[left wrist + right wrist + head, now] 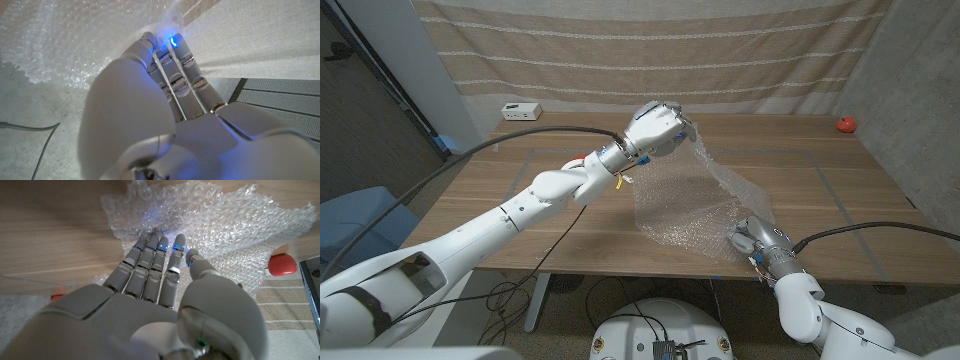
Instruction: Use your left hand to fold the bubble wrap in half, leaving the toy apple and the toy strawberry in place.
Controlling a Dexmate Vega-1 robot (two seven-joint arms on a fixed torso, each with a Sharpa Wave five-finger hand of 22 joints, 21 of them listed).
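The clear bubble wrap [695,205] lies on the wooden table [520,190], with its far edge lifted off the surface. My left hand [655,128] grips that raised edge above the table's far middle; in the left wrist view my left hand [160,75] has its fingers curled against the bubble wrap [65,45]. My right hand [757,240] presses on the sheet's near right corner, and in the right wrist view its fingers [150,265] lie stretched out on the bubble wrap [225,225]. A red toy [845,124] sits at the table's far right corner. A red toy [282,265] also lies beside the sheet.
A white box [520,110] stands at the table's far left. A striped curtain [650,50] hangs behind the table. Black cables [510,150] run along my left arm. A small blurred red thing [57,297] shows at the table's edge.
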